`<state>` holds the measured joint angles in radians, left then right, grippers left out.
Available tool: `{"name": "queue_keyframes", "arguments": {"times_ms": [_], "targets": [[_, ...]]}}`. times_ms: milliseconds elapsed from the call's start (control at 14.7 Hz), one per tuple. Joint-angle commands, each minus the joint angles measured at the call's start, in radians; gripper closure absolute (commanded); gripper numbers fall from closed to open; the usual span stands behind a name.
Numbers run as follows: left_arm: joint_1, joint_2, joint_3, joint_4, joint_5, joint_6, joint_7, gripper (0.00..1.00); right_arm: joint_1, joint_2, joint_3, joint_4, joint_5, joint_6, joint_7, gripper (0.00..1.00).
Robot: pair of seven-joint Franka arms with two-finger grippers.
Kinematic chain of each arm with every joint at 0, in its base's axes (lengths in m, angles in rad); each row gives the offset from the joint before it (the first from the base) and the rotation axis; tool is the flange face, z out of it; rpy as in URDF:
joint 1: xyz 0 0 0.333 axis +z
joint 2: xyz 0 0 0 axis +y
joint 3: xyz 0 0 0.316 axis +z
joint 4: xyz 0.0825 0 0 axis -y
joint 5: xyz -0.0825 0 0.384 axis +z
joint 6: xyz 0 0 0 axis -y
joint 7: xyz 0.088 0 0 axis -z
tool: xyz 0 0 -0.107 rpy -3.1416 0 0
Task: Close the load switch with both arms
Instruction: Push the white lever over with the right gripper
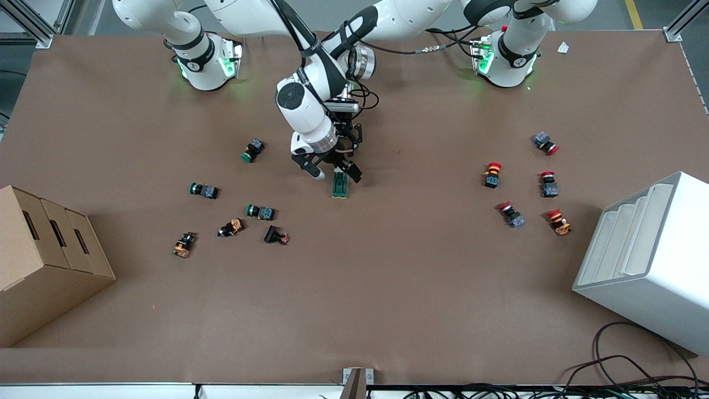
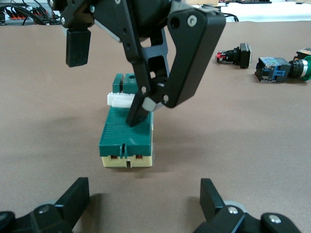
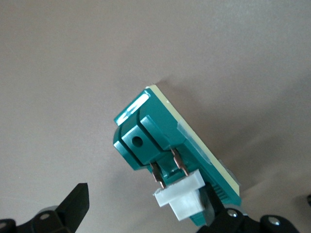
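Load switch (image 1: 340,185) under right claw (image 1: 337,169)

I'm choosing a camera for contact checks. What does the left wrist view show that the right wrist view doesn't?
Only the left wrist view: the right tool seen whole, open, one finger set against the load switch beside the white lever, the other raised; the left tool open and low, short of the switch; push buttons. Only the right wrist view: the copper contacts at the lever end. Both: the green switch and lever on the brown table.
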<state>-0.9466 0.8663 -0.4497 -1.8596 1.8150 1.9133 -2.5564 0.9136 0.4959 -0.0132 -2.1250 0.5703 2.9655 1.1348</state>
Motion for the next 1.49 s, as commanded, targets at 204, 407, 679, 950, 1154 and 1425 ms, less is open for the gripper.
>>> {"name": "queue_keyframes", "arguments": {"times_ms": [204, 407, 679, 950, 1154, 1425], "targets": [[-0.029, 0.071, -0.011, 0.025, -0.043, 0.052, -0.022, 0.0, -0.059, 0.009, -0.007, 0.105, 0.019, -0.086, -0.01, 0.0], [-0.029, 0.071, -0.011, 0.025, -0.043, 0.052, -0.021, 0.0, -0.07, 0.01, -0.007, 0.122, 0.019, -0.089, -0.013, 0.0], [-0.027, 0.068, -0.011, 0.02, -0.043, 0.052, 0.013, 0.0, -0.082, 0.013, -0.007, 0.137, 0.016, -0.094, -0.015, 0.0], [-0.026, 0.068, -0.007, 0.017, -0.042, 0.052, 0.031, 0.0, -0.084, 0.049, -0.008, 0.169, 0.01, -0.097, -0.016, 0.0], [-0.023, 0.066, -0.006, 0.002, -0.04, 0.02, 0.044, 0.0, -0.094, 0.085, -0.008, 0.204, 0.007, -0.098, -0.018, 0.0], [-0.017, 0.066, -0.006, -0.009, -0.036, 0.016, 0.044, 0.0, -0.108, 0.119, -0.008, 0.232, 0.005, -0.099, -0.041, 0.0]]}}
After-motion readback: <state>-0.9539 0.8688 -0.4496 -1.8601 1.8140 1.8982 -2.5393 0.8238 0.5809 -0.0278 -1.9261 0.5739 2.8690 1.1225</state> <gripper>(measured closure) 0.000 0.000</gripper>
